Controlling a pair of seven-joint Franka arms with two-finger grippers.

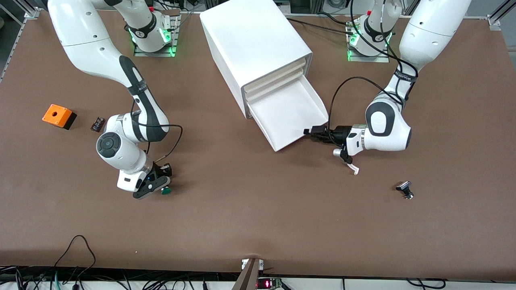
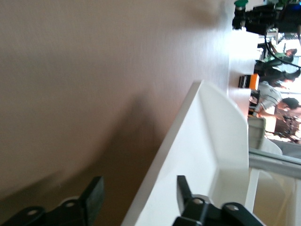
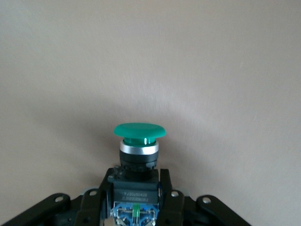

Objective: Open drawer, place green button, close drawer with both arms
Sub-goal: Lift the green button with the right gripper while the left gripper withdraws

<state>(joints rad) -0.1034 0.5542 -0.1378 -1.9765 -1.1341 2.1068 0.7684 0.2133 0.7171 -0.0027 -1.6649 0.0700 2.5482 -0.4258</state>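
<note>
Right wrist view: button (image 3: 139, 155) clamped by blue-black body in right claw (image 3: 136, 200), green cap clear of fingers, low over counter (image 1: 258, 209) toward right arm's end. Judged light, rigid, cap slick – body flats best hold. Drawer (image 1: 288, 114) pulled out; left claw (image 2: 136, 197) part-open astride its front edge – gripping nothing.

the only writing is a small white label on the dark body of the button (image 3: 136, 186), seen in the right wrist view. it carries two lines of tiny characters, too small to read for certain. nothing else shows text.
</note>
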